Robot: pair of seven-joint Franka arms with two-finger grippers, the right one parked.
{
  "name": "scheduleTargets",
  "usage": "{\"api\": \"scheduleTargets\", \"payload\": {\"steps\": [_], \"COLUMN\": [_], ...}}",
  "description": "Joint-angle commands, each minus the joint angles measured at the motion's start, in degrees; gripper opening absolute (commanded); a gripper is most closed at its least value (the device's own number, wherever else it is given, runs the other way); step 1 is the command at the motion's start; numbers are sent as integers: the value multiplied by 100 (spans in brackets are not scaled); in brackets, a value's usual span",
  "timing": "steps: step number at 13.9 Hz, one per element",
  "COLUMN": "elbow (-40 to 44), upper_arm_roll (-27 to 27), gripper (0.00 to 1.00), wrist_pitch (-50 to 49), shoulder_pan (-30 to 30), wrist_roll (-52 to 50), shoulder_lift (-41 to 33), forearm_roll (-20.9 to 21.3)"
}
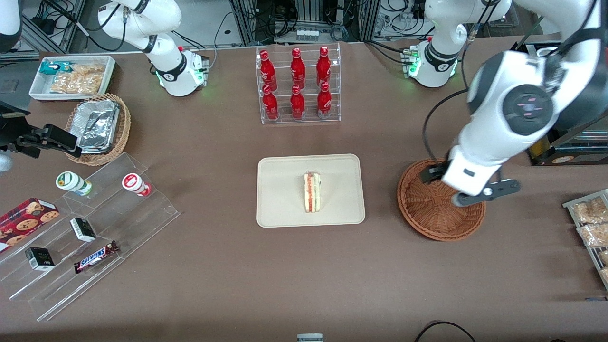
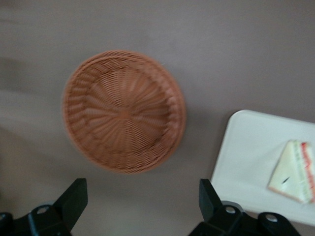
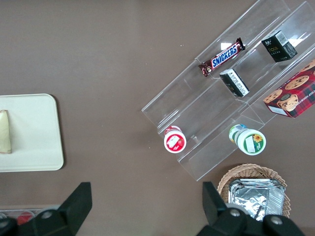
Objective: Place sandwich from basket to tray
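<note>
1. Front view shows the sandwich (image 1: 312,192) lying on the tray (image 1: 285,209), and the basket (image 1: 430,216) holds nothing, so the placing step looks done
2. The hand (image 2: 142,201) hangs above the basket, its fingers (image 2: 74,199) wide apart and holding nothing
3. I judge that the next move only calls for lifting the arm away, without touching the basket rim
4. The brown bench (image 1: 213,266) also carries a rack of red bottles (image 1: 297,83) and clear steps with snacks (image 1: 85,237)
</note>
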Motion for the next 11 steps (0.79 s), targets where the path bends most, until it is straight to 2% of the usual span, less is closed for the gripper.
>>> {"api": "scheduleTargets", "payload": {"steps": [1,5,8,11], "elbow": [117,21,11,47], "upper_arm_roll": [271,289,579,597], "gripper": [100,100,100,100], "wrist_pitch": [-681,-1182,-1315,-1403], "shoulder_pan": [141,791,775,819], "wrist_roll": [647,1376,1616,1633], "shoulder_lift": [-388,-915,-1075,-1171], "forearm_roll": [-144,-268,-294,-575]}}
